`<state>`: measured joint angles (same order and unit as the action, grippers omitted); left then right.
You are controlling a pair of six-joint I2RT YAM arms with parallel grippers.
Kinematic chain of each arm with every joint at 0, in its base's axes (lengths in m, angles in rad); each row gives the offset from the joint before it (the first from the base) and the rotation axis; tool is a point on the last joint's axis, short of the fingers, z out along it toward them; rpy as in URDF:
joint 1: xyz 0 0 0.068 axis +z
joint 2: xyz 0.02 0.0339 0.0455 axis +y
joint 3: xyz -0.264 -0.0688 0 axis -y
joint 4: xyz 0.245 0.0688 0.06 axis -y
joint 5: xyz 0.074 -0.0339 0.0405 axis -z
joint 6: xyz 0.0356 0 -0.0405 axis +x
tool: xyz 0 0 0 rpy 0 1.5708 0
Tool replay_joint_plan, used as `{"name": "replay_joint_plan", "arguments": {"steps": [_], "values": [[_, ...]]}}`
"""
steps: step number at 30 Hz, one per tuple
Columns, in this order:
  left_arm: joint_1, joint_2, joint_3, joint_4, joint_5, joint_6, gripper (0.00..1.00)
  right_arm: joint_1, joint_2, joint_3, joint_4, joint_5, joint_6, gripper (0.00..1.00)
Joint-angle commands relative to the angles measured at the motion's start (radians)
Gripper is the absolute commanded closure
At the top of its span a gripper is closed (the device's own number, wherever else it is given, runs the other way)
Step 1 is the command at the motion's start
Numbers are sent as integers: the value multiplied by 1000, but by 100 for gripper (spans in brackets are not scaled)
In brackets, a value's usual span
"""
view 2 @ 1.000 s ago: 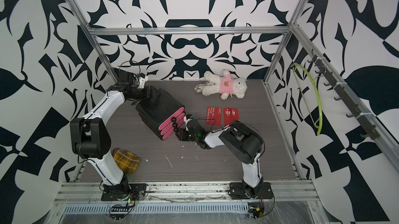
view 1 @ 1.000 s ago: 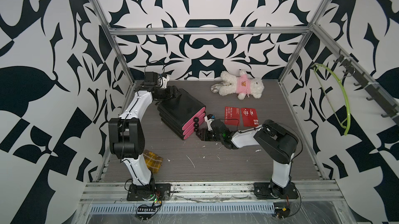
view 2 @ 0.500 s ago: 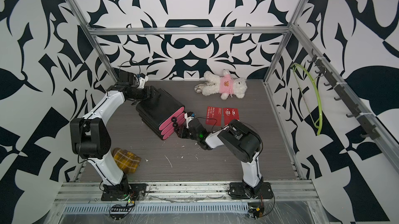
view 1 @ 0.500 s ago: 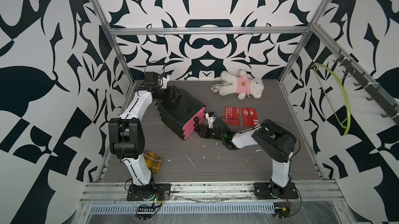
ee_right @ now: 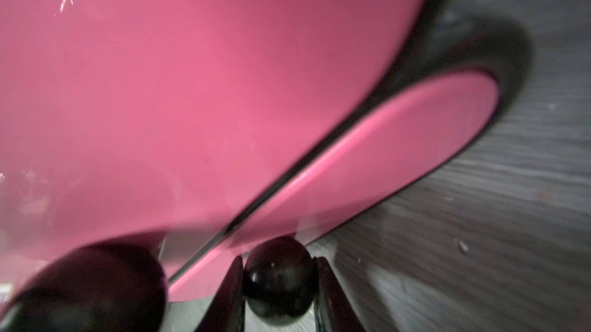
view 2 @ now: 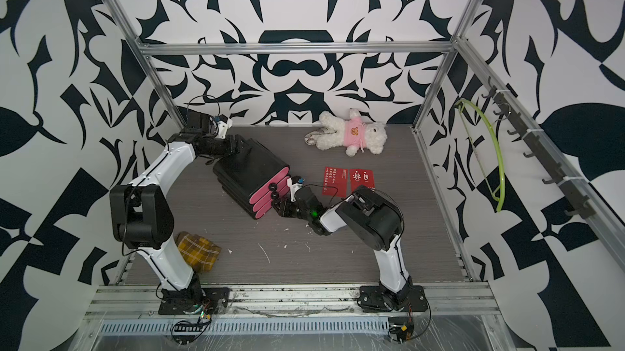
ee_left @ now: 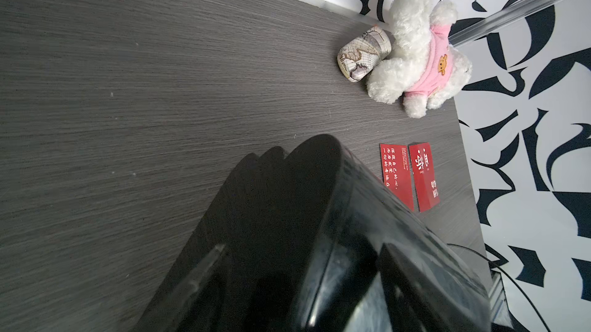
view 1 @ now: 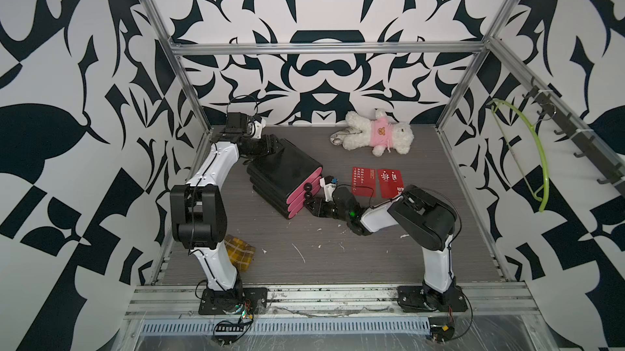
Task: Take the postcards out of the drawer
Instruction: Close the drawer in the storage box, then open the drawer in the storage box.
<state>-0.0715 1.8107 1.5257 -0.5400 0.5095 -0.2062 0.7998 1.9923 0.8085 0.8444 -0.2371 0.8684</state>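
Note:
A black drawer unit [view 1: 284, 170] with three pink drawer fronts [view 1: 302, 193] lies at an angle on the grey table; all three fronts sit flush and the inside is hidden. Two red postcards [view 1: 363, 182] [view 1: 391, 182] lie side by side on the table just right of it, also in the left wrist view [ee_left: 396, 176]. My right gripper [ee_right: 278, 285] [view 1: 308, 204] is shut on the black knob [ee_right: 278, 279] of the lowest drawer. My left gripper [view 1: 267, 146] clamps the unit's far back end [ee_left: 287, 218].
A white plush bear in a pink shirt [view 1: 375, 134] lies at the back with a map-print pouch [ee_left: 363, 58] beside it. A yellow plaid cloth [view 1: 238, 253] sits by the left arm's base. A green hanger [view 1: 537, 163] hangs on the right wall rail.
My right gripper has stayed close by the pink fronts and closed on the lowest knob. The left arm and the drawer unit have stayed put.

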Motion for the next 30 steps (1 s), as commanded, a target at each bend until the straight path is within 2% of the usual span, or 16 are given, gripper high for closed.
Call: {"name": "replay_joint_plan", "arguments": {"steps": [1,7,18,25,30], "values": [[-25,55,-18,-167,-26,10,24,-8,-9,13,47,48,-7,79],[-25,55,-18,-169,-34,10,24,-14,-54,-44,31,38,-17,86],[-25,56,-15,-173,-37,10,24,-13,-267,-248,-125,64,-28,86],[-25,58,-15,-174,-34,7,24,-14,-456,-314,-369,130,-84,86],[-25,58,-14,-172,-34,7,24,-13,-509,-308,-513,153,-116,85]]}}
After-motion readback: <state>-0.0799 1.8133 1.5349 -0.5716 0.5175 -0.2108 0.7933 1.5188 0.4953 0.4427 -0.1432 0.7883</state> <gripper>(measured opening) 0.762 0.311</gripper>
